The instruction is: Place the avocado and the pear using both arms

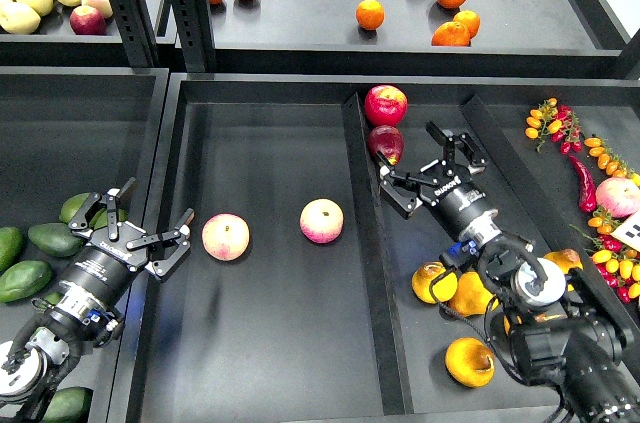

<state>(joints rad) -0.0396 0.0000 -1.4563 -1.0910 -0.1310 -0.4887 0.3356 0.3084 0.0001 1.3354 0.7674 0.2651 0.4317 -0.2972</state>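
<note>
Reaching in from the lower left, the left gripper (138,219) hangs with its two black fingers spread wide and nothing between them, poised over the dividing wall on the left side of the wide black middle tray (260,363), which serves as the landmark for everything else. On the floor of that tray lie two round pink-and-cream apples: the nearer apple (226,237) sits just right of the left gripper's fingertips without touching them, and the second apple (322,221) lies farther right, close to the tray's right wall. Left of the tray, in the neighbouring bin, rest several dark green, smooth, tapered avocados; the closest avocado (54,239) lies beside the left arm, just below and left of the gripper. Right of the tray, across its right wall, the right gripper (432,165) stands with its fingers parted and empty, angled toward a dark red apple (386,143) that lies just left of it against the wall, with a brighter red apple (385,104) just behind it. Lower in that same right-hand bin sit plump yellow-orange pears with brownish blush; one pear (469,361) lies nearest the front, others are partly hidden behind the right arm. Behind the tray, on the upper shelf, small bright oranges (370,14) are scattered
</note>
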